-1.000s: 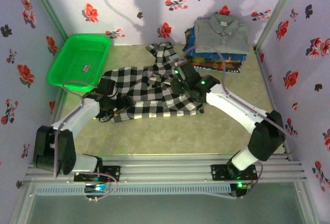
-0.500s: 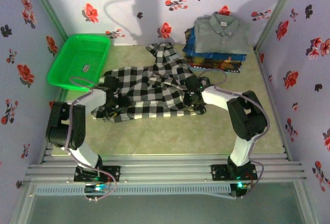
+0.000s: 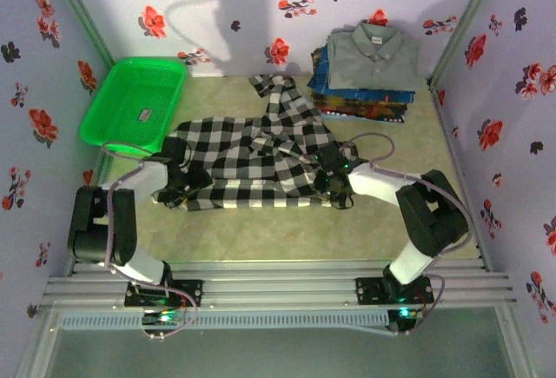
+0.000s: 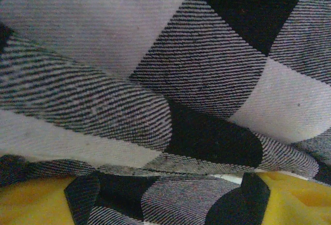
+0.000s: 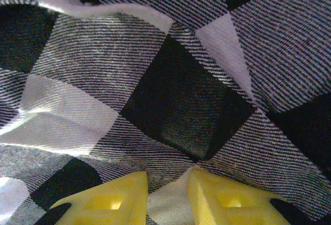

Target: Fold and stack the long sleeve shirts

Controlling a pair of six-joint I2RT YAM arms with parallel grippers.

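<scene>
The wrist cameras sit so close to the checked shirt [image 3: 252,156] that only black, white and hatched squares can be read; no collar, button or cuff can be made out there. From above, the tips of the left claw [image 3: 182,189] and the right claw [image 3: 334,189] are lost against the dark cloth.

In the left wrist view the yellow fingers [image 4: 26,201] are cut off at the bottom corners. They stand spread wide with folds of the shirt heaped between them. Whether they press on any cloth cannot be told. In the right wrist view the two fingers [image 5: 111,201] are drawn close together, pinching a narrow ridge of the checked cloth.

The left arm is folded back at the near left, and its forearm reaches far and right, low, to the shirt's near left edge. The right arm has its elbow at the near right. Its forearm runs left and low to the shirt's near right edge.

The checked shirt lies rumpled in the middle of the counter [image 3: 261,230], its long axis running left to right, with one strip reaching toward the far wall. Its left end is near the green basket [image 3: 122,91]. At the far right a folded grey shirt [image 3: 373,52], collar toward the far wall, tops a stack of blue patterned shirts [image 3: 360,104].
</scene>
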